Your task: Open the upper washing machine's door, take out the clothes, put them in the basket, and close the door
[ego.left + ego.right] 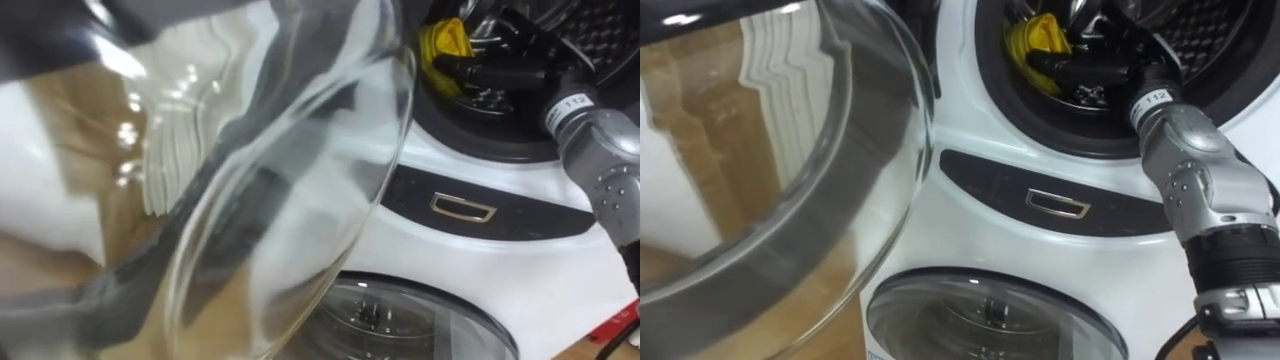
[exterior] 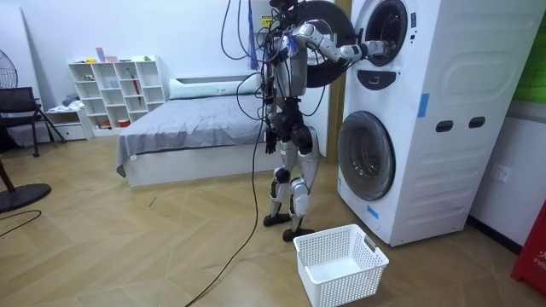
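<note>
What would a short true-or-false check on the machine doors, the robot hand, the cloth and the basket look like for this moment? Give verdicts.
1. The upper door stands open. True.
2. The right robot hand is in the lower machine. False: it reaches into the upper drum.
3. A yellow cloth lies in the upper drum, right by the hand. True.
4. The white basket sits on the bed. False: it stands on the floor in front of the machines.
5. The lower door is open. False: it is shut.
</note>
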Robot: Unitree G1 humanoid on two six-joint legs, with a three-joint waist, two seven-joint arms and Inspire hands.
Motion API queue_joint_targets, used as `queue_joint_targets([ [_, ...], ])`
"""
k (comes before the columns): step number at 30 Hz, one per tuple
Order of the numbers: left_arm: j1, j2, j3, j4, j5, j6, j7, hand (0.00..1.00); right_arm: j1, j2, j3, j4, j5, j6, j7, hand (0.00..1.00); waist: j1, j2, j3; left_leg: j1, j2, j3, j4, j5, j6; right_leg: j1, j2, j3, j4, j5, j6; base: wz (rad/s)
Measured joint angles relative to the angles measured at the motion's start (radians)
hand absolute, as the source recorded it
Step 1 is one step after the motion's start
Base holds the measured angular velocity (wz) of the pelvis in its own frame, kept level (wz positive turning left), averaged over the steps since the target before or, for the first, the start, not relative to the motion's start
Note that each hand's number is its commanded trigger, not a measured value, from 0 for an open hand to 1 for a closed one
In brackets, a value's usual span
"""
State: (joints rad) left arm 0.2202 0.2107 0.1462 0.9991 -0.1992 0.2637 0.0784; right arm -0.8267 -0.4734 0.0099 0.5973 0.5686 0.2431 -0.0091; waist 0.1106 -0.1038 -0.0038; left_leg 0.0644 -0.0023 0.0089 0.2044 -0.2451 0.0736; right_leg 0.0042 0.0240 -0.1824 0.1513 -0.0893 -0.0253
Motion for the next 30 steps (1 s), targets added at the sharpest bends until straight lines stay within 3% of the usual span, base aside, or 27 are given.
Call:
queue_joint_targets([
  [3, 0.010, -0.001, 0.009, -0.027, 0.000, 0.011, 0.000, 0.00, 0.000, -0.003, 0.000, 0.004, -0.048, 0.011, 0.014, 0.00, 0.000, -0.002, -0.0016, 0.000, -0.002, -0.004, 0.000, 0.000, 0.000, 0.000, -0.002, -0.003, 0.000, 0.000, 0.000, 0.01],
  [5, 0.011, -0.004, 0.008, -0.046, 0.000, 0.016, 0.000, 0.00, 0.000, -0.005, 0.000, 0.019, -0.080, 0.017, 0.023, 0.00, 0.000, -0.007, -0.0084, -0.001, -0.004, -0.010, 0.001, 0.001, 0.002, -0.001, -0.004, -0.007, 0.000, 0.000, 0.000, 0.05],
  [8, 0.009, -0.008, 0.008, -0.055, 0.006, 0.022, 0.000, 0.00, -0.014, -0.010, 0.004, 0.053, -0.100, 0.022, 0.031, 0.00, 0.002, -0.011, -0.0121, 0.000, -0.007, -0.014, 0.001, 0.003, 0.005, -0.001, -0.007, -0.011, 0.000, 0.000, 0.000, 0.03],
  [13, 0.017, -0.005, 0.009, -0.055, 0.006, 0.041, 0.005, 0.00, -0.098, -0.036, 0.048, 0.178, -0.102, 0.045, 0.039, 0.00, 0.003, -0.012, -0.0123, 0.002, -0.011, -0.019, 0.003, 0.005, 0.008, 0.005, -0.010, -0.020, 0.000, 0.000, 0.000, 0.04],
  [21, 0.034, -0.005, 0.026, -0.055, -0.004, 0.056, 0.007, 0.00, -0.138, -0.079, 0.052, 0.261, -0.154, 0.058, 0.058, 0.00, 0.010, -0.018, -0.0107, 0.007, -0.011, -0.042, 0.001, 0.005, 0.008, 0.014, -0.011, -0.037, -0.001, 0.000, 0.001, 0.09],
  [28, 0.032, -0.003, 0.049, -0.054, 0.006, 0.065, -0.005, 0.00, -0.157, -0.112, 0.057, 0.273, -0.266, 0.077, 0.139, 0.00, 0.013, -0.028, -0.0099, -0.003, -0.011, -0.045, -0.001, 0.005, 0.008, 0.003, -0.009, -0.041, -0.001, -0.003, 0.003, 0.00],
  [30, 0.028, -0.002, 0.049, -0.053, 0.007, 0.070, -0.018, 0.00, -0.171, -0.113, 0.057, 0.289, -0.280, 0.078, 0.163, 0.07, 0.012, -0.029, -0.0091, -0.004, -0.011, -0.044, -0.001, 0.005, 0.008, 0.002, -0.006, -0.040, -0.001, -0.003, 0.003, 0.00],
])
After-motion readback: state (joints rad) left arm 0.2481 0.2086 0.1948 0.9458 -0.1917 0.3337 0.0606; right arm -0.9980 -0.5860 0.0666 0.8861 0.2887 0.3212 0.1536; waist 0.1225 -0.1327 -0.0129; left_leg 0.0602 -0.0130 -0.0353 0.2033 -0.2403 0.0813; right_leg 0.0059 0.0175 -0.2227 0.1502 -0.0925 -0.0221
